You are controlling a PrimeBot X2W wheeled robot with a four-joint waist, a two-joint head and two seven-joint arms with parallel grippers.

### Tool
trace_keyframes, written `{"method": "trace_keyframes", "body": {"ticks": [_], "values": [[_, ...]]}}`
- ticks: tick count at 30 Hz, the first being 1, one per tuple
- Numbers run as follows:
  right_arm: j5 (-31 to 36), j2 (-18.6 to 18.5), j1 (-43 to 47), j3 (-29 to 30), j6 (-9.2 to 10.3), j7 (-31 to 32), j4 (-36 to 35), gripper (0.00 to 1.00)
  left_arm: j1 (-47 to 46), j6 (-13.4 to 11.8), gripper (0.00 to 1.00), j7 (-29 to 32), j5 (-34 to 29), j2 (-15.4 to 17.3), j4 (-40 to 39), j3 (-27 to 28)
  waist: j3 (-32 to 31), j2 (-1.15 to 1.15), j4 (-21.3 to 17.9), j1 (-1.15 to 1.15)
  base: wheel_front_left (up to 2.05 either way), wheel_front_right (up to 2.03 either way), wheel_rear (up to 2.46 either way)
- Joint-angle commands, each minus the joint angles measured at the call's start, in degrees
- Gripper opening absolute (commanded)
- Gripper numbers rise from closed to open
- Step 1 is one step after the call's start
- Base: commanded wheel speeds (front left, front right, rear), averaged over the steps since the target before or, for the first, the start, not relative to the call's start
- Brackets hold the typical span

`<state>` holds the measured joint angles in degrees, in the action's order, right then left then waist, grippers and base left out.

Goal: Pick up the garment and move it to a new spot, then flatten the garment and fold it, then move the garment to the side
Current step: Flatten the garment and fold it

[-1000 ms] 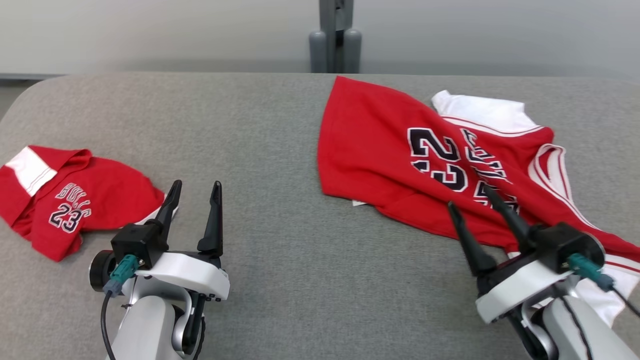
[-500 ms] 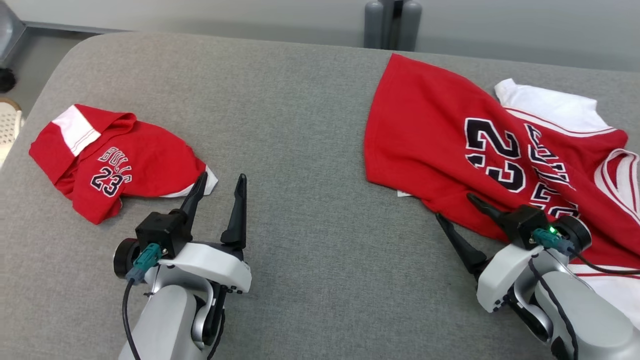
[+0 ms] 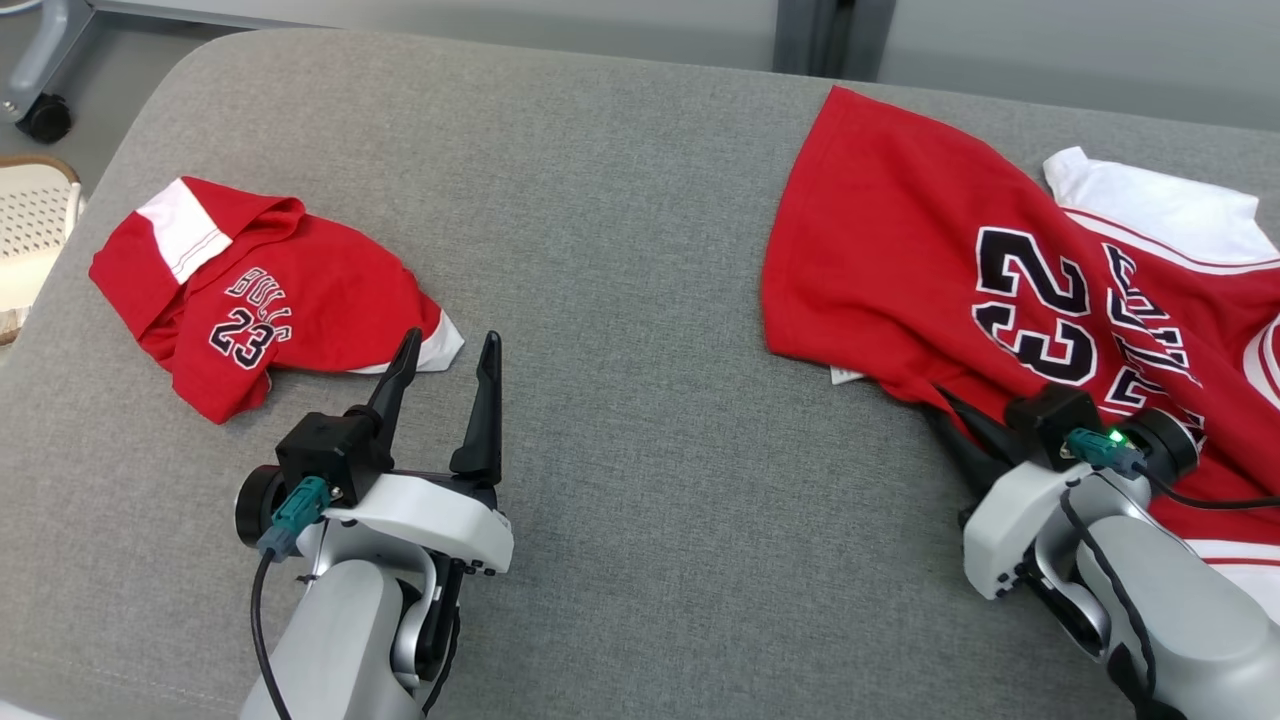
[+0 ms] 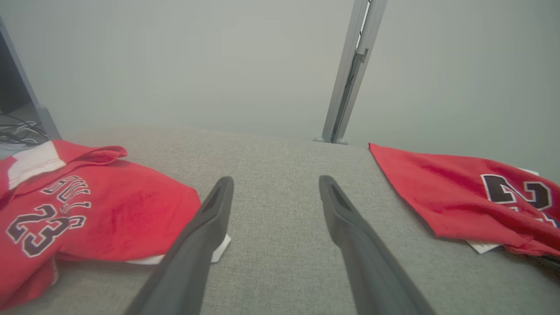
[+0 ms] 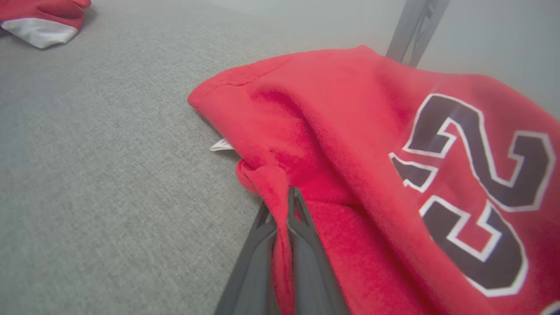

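Observation:
The garment (image 3: pixel 900 250) is a large red jersey with a black "23", spread over the right of the grey table (image 3: pixel 620 250). My right gripper (image 3: pixel 955 415) reaches into its near hem, fingers partly under the cloth. In the right wrist view the gripper (image 5: pixel 288 199) is shut on a pinched fold of the garment's red hem (image 5: pixel 350 131). My left gripper (image 3: pixel 447 340) stands open over bare table, holding nothing. The left wrist view has the open left gripper (image 4: pixel 275 183) with the garment (image 4: pixel 459 197) off to its right.
A smaller red piece of clothing (image 3: pixel 300 300) printed "Bulls 23" lies crumpled at the left, just beyond my left fingertips. A grey post (image 3: pixel 830 40) rises behind the table. A white perforated basket (image 3: pixel 30 230) and a caster (image 3: pixel 45 115) sit past the left edge.
My right gripper went from open at the jersey's near edge to shut on its hem. The head camera shifted, so the whole picture slid. The left gripper kept its open pose.

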<state>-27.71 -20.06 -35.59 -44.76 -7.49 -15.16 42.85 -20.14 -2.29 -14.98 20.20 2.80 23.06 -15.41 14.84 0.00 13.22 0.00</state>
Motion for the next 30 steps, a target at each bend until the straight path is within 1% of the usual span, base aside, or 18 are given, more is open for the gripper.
{"method": "trace_keyframes", "body": {"ticks": [1,5,9,12,15,16,18,20,21,22,24,26,28,30], "values": [[0.14,0.16,-0.42,0.03,-0.01,-0.09,-1.77,0.0,-0.22,-0.29,1.0,-0.2,-0.09,0.19,0.13,0.43,-0.15,0.0,-0.33,0.0,0.0,0.0,0.0],[0.42,-0.18,0.33,-0.04,-0.01,-0.08,-9.48,0.0,-0.02,-0.22,1.0,-0.19,0.07,0.18,0.64,0.8,-0.92,0.0,-1.66,0.0,0.0,0.0,0.0],[-1.88,-0.43,2.45,0.92,-0.01,-0.09,-18.59,0.0,0.33,-0.01,1.0,-0.2,0.22,0.21,1.45,0.82,-2.03,0.0,-3.21,0.0,0.0,0.0,0.0],[-3.64,-1.71,4.86,1.35,-0.01,-0.09,-22.76,0.0,0.75,0.06,1.0,-0.2,0.14,0.2,2.07,1.0,-3.25,0.0,-4.31,0.0,0.0,0.0,0.0],[-3.52,-3.37,6.68,2.03,0.0,-0.09,-21.82,0.0,1.05,0.24,1.0,-0.2,-0.22,0.2,2.55,1.36,-4.52,0.0,-5.3,0.0,0.0,0.0,0.0],[-3.52,-3.37,6.68,2.03,0.0,-0.09,-21.82,0.0,1.05,0.24,1.0,-0.2,-0.22,0.2,2.55,1.36,-4.52,0.0,-5.3,0.0,0.0,0.0,0.0],[-4.16,-3.31,8.43,3.78,0.0,-0.08,-17.66,0.0,1.47,0.45,1.0,-0.2,-0.45,0.2,2.73,1.68,-5.31,0.0,-5.85,0.0,0.0,0.0,0.0],[-3.02,-2.71,8.91,4.12,-0.02,-0.09,-13.16,0.0,1.94,0.73,1.0,-0.2,-0.47,0.14,2.92,1.66,-5.83,0.0,-6.26,0.0,0.0,0.0,0.0],[-2.83,-2.34,9.19,4.38,-0.01,-0.05,-9.84,0.21,2.13,0.8,1.0,-0.2,-0.51,0.23,3.09,1.54,-6.05,0.0,-6.38,0.0,0.0,0.0,0.0],[-1.82,-1.92,8.88,4.12,-0.01,0.16,-6.98,1.0,2.23,0.76,1.0,-0.19,-0.46,0.2,3.18,1.35,-6.25,0.0,-6.49,0.0,0.0,0.0,0.0],[-0.93,-0.43,7.79,3.82,0.0,1.31,-1.19,1.0,2.13,0.96,1.0,-0.2,-0.2,0.21,3.26,0.89,-6.53,0.0,-6.59,0.0,0.0,0.0,0.0],[-0.18,1.13,6.68,3.05,-0.01,1.9,2.7,1.0,2.17,1.0,1.0,-0.2,-0.09,0.21,3.41,0.61,-6.78,0.0,-6.6,0.0,0.0,0.0,0.0],[-0.99,2.64,6.0,2.98,-0.01,1.71,4.89,1.0,2.45,1.03,1.0,-0.19,-0.05,0.22,3.66,0.5,-7.05,0.0,-6.69,0.0,0.0,0.0,0.0],[-1.64,3.14,5.28,2.63,0.0,1.22,5.65,1.0,2.77,1.04,1.0,-0.19,-0.18,0.18,3.85,0.49,-7.34,0.0,-6.87,0.0,0.0,0.0,0.0]]}}
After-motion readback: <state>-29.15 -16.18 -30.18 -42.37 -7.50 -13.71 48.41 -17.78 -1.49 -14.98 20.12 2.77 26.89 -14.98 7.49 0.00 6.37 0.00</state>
